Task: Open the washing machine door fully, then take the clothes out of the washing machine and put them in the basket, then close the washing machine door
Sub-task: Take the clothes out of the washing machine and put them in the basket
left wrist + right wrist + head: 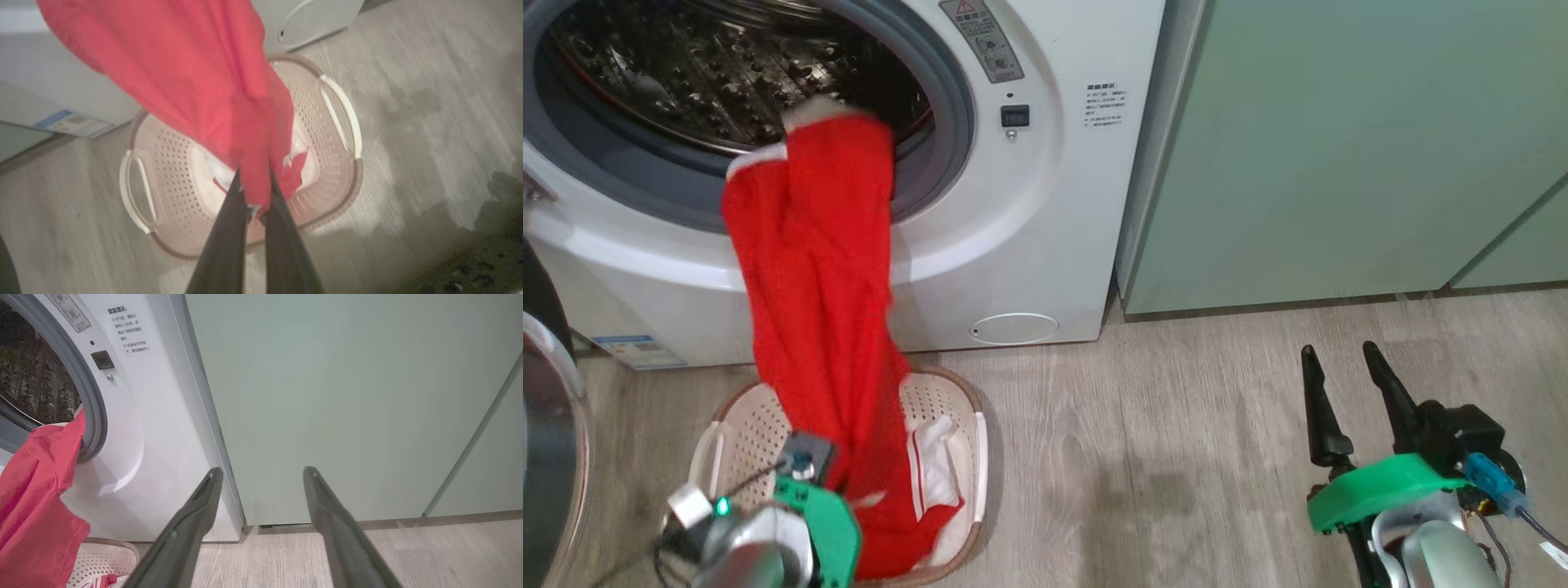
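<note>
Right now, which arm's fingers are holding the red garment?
The left arm's fingers, pinched shut on the red garment above the basket. The right arm's fingers stand spread apart with nothing between them, pointing at the green cabinet.

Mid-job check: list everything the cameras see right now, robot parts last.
washing machine: one, white, upper left, drum open
washing machine door: one, black rim, swung open at far left edge
clothes: one, red with white, draped from drum lip into basket
basket: one, cream with brown rim, on floor before washer
cabinets: two fronts, pale green, right of washer
floor: one, grey wood-look
left pincer: one, dark, shut on clothes above basket
right pincer: one, dark, open, empty, lower right
</note>
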Controlling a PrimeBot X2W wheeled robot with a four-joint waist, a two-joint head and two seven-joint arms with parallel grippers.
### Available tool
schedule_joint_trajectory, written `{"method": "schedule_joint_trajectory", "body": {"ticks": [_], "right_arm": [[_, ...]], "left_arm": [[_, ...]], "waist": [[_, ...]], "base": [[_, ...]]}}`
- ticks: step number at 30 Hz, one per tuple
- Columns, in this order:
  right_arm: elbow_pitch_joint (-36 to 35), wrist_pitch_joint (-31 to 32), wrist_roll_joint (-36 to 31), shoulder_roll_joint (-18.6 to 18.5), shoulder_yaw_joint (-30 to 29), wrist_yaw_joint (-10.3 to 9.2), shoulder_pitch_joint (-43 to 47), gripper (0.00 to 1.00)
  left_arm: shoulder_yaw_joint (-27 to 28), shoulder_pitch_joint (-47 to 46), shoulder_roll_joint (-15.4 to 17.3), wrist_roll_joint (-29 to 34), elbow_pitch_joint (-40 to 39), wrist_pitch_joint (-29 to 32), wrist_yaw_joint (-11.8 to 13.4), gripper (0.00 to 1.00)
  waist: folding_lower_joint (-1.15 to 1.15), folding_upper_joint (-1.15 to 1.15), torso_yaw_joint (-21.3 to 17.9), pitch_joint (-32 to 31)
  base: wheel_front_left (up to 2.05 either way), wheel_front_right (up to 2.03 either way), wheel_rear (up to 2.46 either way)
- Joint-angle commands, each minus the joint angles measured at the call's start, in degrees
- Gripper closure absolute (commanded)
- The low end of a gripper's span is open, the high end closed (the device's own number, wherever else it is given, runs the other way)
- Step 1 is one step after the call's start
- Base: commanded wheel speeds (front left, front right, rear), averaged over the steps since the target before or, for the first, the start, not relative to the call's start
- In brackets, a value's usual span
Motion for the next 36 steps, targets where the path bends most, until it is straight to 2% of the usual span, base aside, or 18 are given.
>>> {"method": "schedule_joint_trajectory", "body": {"ticks": [1, 5, 7, 17, 23, 29, 34, 36], "right_arm": [[-1.32, -0.54, -0.03, -0.01, 1.36, -0.04, 0.29, 0.00], [-1.25, -0.54, -0.12, -0.01, 1.82, -0.04, -0.07, 0.00], [-1.32, -0.54, -0.19, -0.01, 2.01, -0.04, -0.43, 0.00], [-1.83, -0.54, -1.10, 0.00, 2.07, -0.04, -2.40, 0.00], [-2.56, -0.54, -1.36, 0.00, 1.54, -0.04, -3.35, 0.00], [-3.74, -0.54, -1.64, 0.00, 0.98, -0.04, -5.05, 0.00], [-4.46, -0.54, -1.90, 0.00, 0.97, -0.04, -6.45, 0.00], [-4.84, -0.54, -1.86, 0.00, 0.75, -0.04, -6.95, 0.00]], "left_arm": [[1.54, -1.04, 1.88, -0.72, -1.41, 0.64, -0.06, 1.00], [0.41, 1.28, 3.36, -0.37, -2.25, 3.17, -0.14, 1.00], [0.68, 1.43, 3.12, -1.39, -1.42, 3.77, -0.70, 1.00], [-0.62, -1.30, 0.79, -5.30, 12.08, 9.50, -3.90, 1.00], [-0.12, -5.52, 0.84, -6.54, 16.68, 3.93, -4.03, 1.00], [1.26, -12.18, 0.98, -7.28, 20.28, -1.45, -2.67, 1.00], [2.23, -15.85, 0.64, -8.56, 22.05, -1.35, -2.79, 1.00], [2.59, -17.16, 0.33, -9.16, 22.61, -1.09, -2.89, 0.93]], "waist": [[0.00, 0.00, -0.01, 0.03], [0.00, 0.00, -0.36, 0.54], [0.00, 0.00, -0.60, 1.06], [0.00, 0.00, -3.48, 5.16], [0.00, 0.00, -4.79, 8.81], [0.00, 0.00, -5.54, 13.99], [0.00, 0.00, -5.73, 17.69], [0.00, 0.00, -5.81, 19.36]], "base": [[0.00, 0.00, 0.00], [0.00, 0.00, 0.00], [0.00, 0.00, 0.00], [0.00, 0.00, 0.00], [0.00, 0.00, 0.00], [0.00, 0.00, 0.00], [0.00, 0.00, 0.00], [0.00, 0.00, 0.00]]}}
